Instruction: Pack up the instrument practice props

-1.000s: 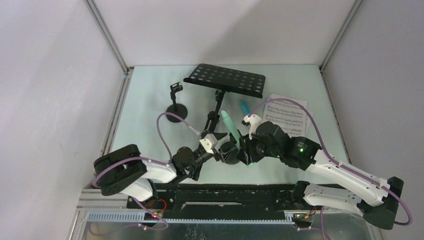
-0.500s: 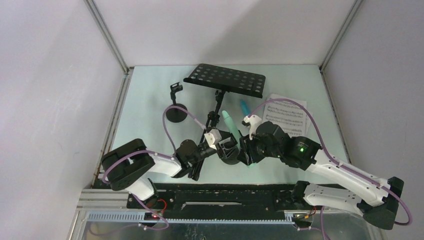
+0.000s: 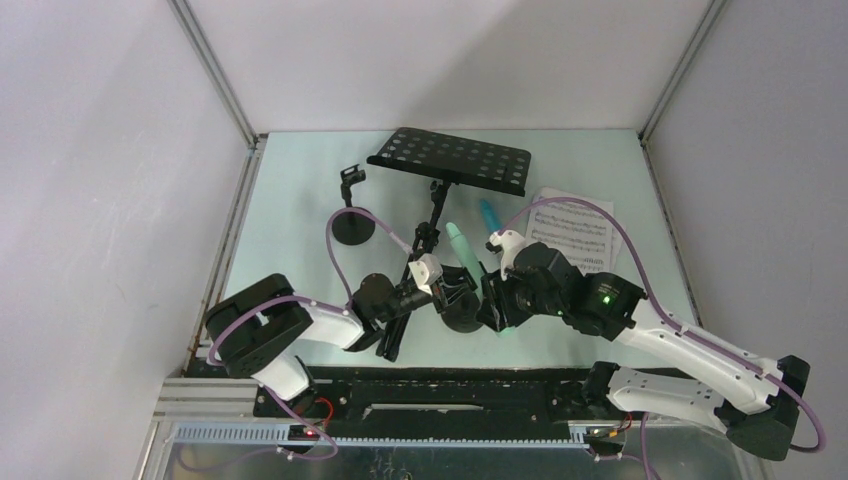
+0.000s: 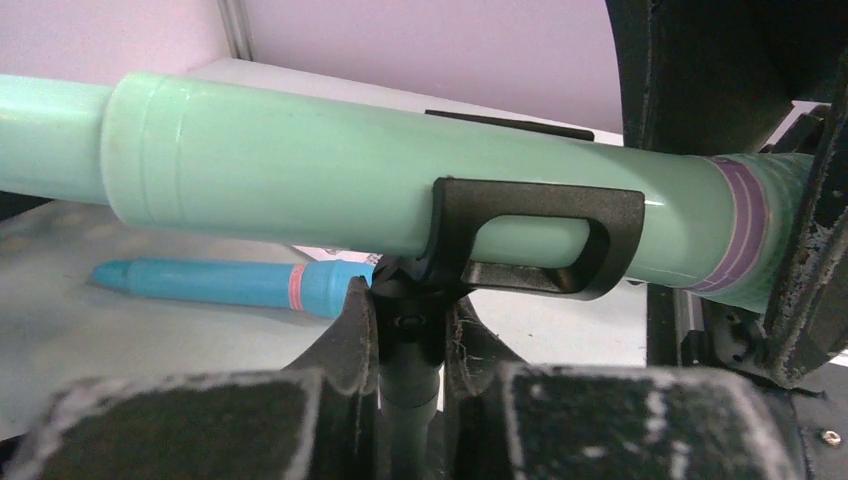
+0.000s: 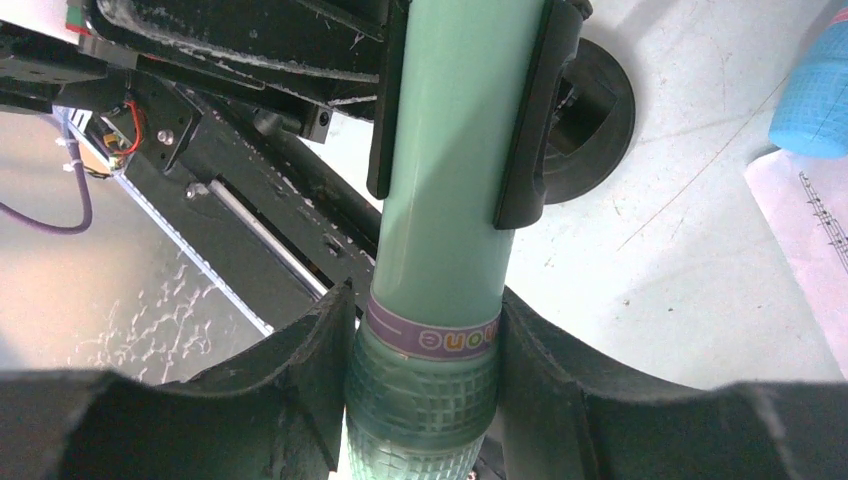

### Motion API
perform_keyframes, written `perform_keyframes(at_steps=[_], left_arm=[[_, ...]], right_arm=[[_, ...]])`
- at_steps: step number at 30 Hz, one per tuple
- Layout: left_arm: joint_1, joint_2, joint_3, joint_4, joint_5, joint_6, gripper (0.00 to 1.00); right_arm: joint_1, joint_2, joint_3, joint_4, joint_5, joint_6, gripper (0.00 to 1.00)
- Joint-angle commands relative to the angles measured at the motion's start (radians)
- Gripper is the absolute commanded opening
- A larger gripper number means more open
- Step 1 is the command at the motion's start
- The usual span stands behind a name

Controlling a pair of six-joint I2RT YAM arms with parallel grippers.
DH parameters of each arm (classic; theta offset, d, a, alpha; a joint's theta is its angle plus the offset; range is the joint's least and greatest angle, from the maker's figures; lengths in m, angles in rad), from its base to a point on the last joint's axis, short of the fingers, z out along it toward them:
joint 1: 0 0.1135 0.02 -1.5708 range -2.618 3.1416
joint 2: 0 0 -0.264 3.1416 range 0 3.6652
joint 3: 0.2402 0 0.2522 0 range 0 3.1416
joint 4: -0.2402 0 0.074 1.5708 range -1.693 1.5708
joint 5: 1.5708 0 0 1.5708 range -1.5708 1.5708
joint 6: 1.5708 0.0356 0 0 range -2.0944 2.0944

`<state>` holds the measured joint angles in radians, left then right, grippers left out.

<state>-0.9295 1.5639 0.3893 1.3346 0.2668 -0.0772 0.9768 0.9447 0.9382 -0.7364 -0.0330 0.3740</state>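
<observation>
Mint-green microphone (image 4: 300, 180): sits in the clip (image 4: 612, 240) of the mic holder (image 5: 596, 110), just in front of the music rack (image 3: 450, 160), head end pointing away from it.
Left gripper (image 4: 408, 330): you've got it pinched on the holder's stem, right under the clip.
Right gripper (image 5: 425, 370): clamped round the microphone's mesh head.
Blue microphone (image 4: 220, 283): flat on the table, just right of the rack's post.
Step, as I read it: settling the microphone into the clip.
Risk one: the clip hugs the barrel, so push off-axis and the holder may twist in your left fingers or knock the rack's legs.
Risk two: that rounded head could slip if your right grip is light.
</observation>
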Motion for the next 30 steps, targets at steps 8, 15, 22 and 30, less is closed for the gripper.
perform_keyframes(at_steps=[8,15,22,30], left_arm=[[0.026,-0.024,0.033,-0.012,-0.113,0.004,0.0],[0.033,-0.021,0.062,-0.073,-0.187,0.04,0.0],[0.037,-0.012,0.063,-0.077,-0.224,0.041,0.0],[0.052,0.009,0.071,-0.077,-0.265,0.044,0.0]], right_arm=[[0.018,-0.054,0.031,-0.07,-0.079,0.051,0.0],[0.09,-0.08,0.03,-0.174,-0.066,0.095,0.0],[0.143,-0.141,0.03,-0.268,-0.06,0.15,0.0],[0.182,-0.219,-0.007,-0.306,-0.116,0.195,0.0]])
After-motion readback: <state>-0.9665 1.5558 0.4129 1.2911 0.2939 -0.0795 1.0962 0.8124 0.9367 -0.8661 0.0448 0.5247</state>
